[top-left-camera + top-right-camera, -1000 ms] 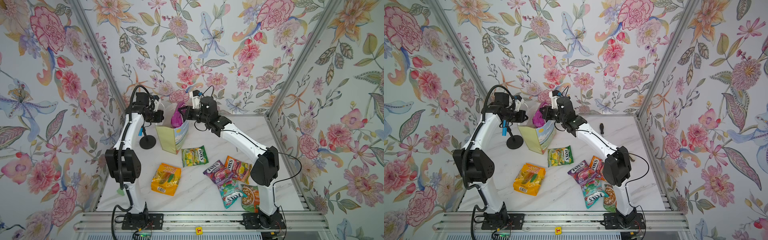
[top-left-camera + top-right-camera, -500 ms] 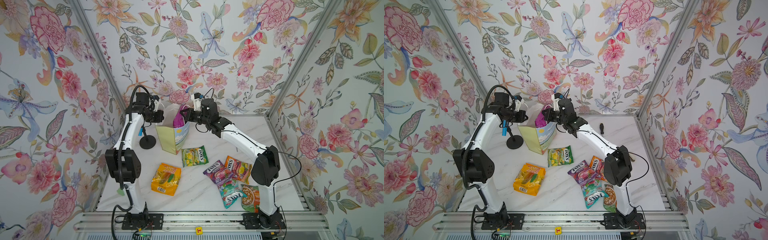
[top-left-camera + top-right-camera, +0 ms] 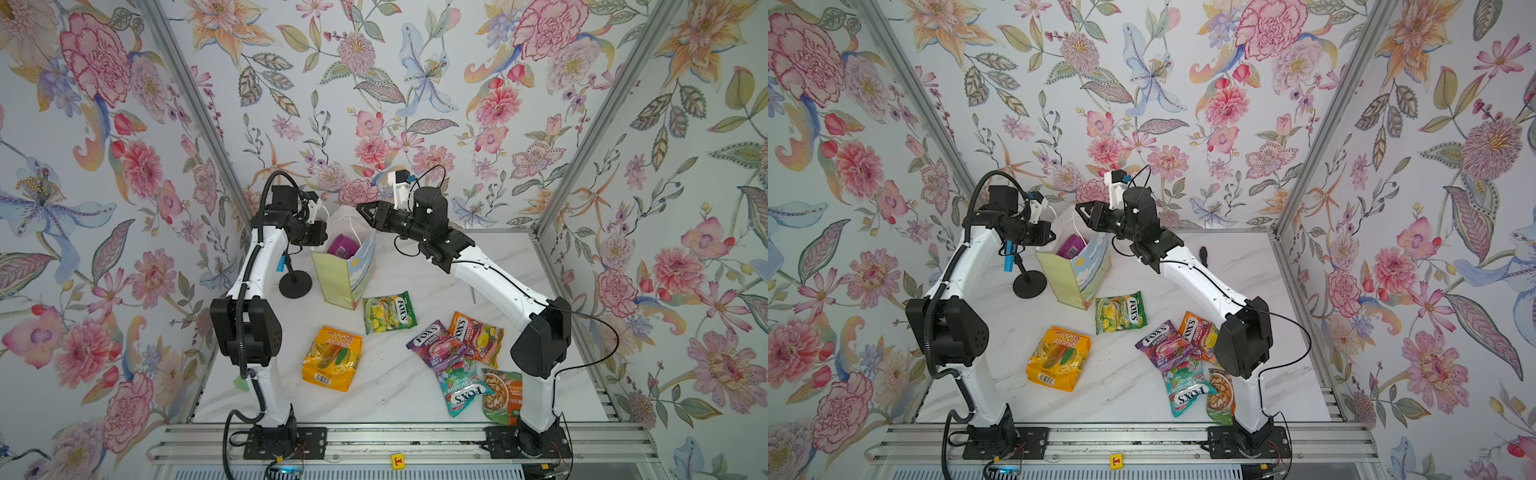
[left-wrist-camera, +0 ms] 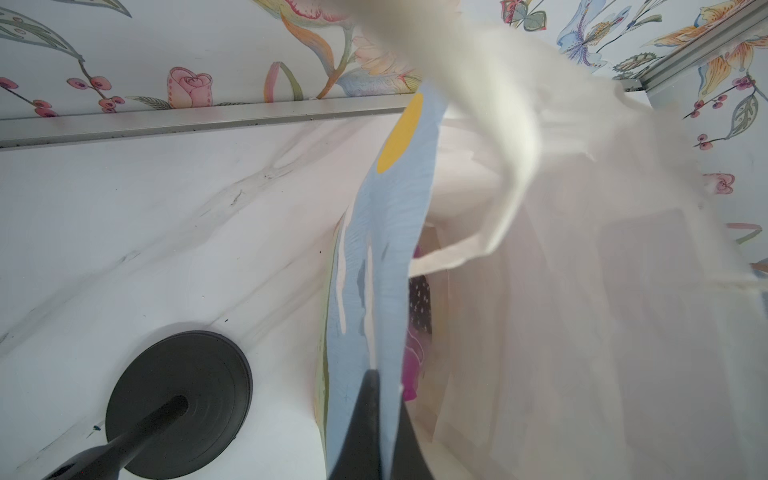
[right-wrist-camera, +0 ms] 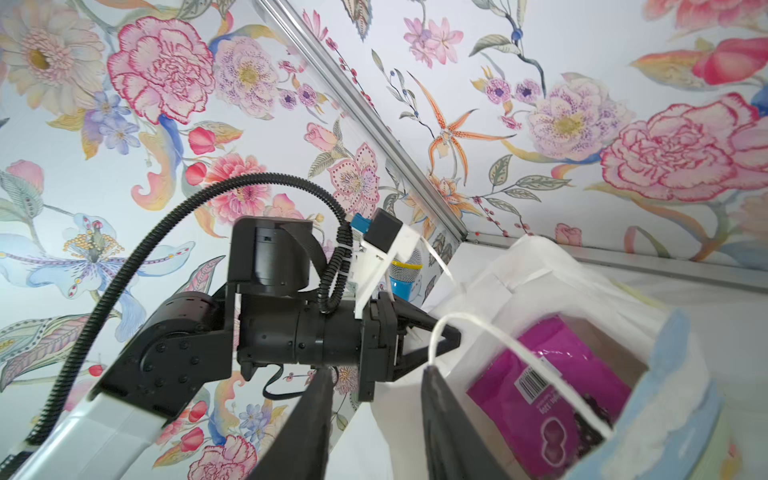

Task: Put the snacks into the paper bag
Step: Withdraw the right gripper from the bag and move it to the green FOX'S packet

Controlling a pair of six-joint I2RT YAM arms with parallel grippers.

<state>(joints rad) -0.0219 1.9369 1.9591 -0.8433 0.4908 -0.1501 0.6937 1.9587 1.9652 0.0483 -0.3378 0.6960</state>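
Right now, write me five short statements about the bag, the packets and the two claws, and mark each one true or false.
1. A magenta packet sits inside the paper bag. True.
2. The right claw grips a packet. False: it is open and empty, near the bag's mouth.
3. The left claw pinches the bag's wall. True.
4. The paper bag lies flat on its side. False: it stands upright.
5. The yellow-orange packet is inside the bag. False: it lies on the table, in front of the bag.
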